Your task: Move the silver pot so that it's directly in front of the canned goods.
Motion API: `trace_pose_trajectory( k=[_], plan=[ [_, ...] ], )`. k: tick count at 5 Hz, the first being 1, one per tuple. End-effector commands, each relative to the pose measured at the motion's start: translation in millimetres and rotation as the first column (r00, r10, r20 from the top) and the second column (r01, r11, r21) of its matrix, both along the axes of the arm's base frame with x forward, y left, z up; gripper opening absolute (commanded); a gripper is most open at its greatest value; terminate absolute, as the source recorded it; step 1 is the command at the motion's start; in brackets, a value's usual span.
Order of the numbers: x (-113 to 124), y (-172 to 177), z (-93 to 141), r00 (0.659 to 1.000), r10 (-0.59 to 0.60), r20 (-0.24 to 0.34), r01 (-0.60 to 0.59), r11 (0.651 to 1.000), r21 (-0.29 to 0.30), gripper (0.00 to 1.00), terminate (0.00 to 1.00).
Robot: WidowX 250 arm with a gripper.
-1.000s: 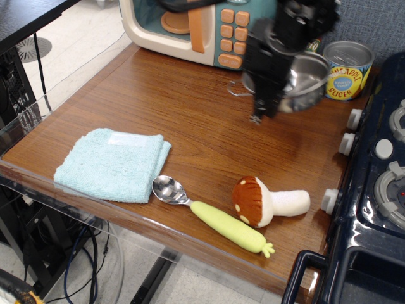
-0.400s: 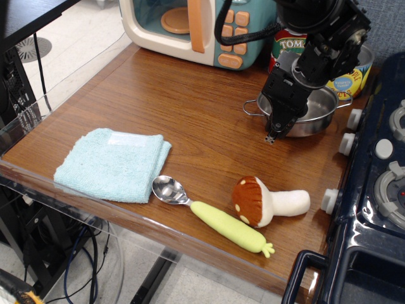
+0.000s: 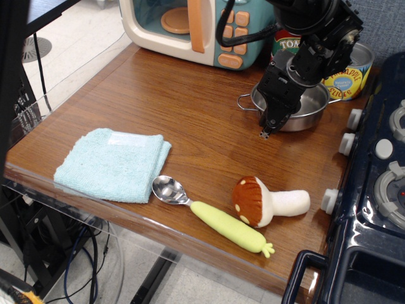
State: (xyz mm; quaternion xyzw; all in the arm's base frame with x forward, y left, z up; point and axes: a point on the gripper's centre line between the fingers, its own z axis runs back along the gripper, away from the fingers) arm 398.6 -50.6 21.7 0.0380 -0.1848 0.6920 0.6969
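Looking from the single view, we see the pot (image 3: 297, 109) on the worktop (image 3: 190, 120) just in front of the 2 cans (image 3: 345, 66), with the gripper (image 3: 271, 117) clamped on its near rim. We should let go gently and lift straight up, so the pot does not tip or drag.

Black robot arm (image 3: 316, 38), matte and glossy black housings, blocky angular wrist segments, thick black cable looping beside the upper links, black gripper (image 3: 273, 114) body tapering to narrow dark fingers, small pale tip at the lowest finger end, no visible markings
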Motion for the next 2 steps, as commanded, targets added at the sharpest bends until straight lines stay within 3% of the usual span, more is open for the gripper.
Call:
trace_pose_trajectory(
  k=[1,2],
  plan=[
    [-15.8,8.6,21.3,0.999,0.016,0.028,-0.015,1.000,-0.018,1.00,0.00],
    [-16.8,8.2,29.0,0.999,0.009,0.032,-0.010,1.000,0.021,1.00,0.00]
  ],
)
